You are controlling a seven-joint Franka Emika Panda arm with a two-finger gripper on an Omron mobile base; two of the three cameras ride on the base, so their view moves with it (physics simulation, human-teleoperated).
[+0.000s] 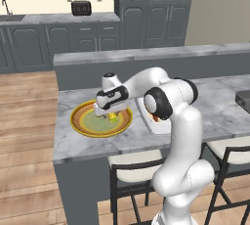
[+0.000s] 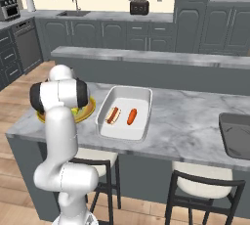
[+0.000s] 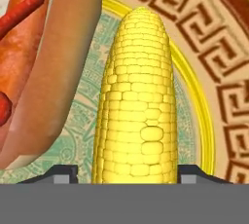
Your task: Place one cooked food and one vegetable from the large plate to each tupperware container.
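Note:
The large plate (image 1: 78, 121) lies on the left of the marble island; its rim (image 2: 89, 112) also peeks out behind my arm. On it, a yellow corn cob (image 3: 138, 96) lies beside a hot dog in a bun (image 3: 44, 62). My gripper (image 3: 129, 174) is down on the plate with the corn's near end between its fingertips. The right fingertip (image 3: 192, 173) is against the cob, and a thin gap shows at the left. From the base, the gripper (image 1: 104, 114) hangs over the plate's centre beside the corn (image 1: 113, 117). The white tupperware container (image 2: 124, 91) holds a hot dog (image 2: 113, 115) and an orange carrot-like piece (image 2: 131, 116).
The dark grey tupperware container (image 2: 237, 136) sits at the island's right end, seen also at the far right (image 1: 242, 99). A raised ledge (image 2: 146, 55) runs along the island's far side. Two stools (image 2: 205, 182) stand under the near edge.

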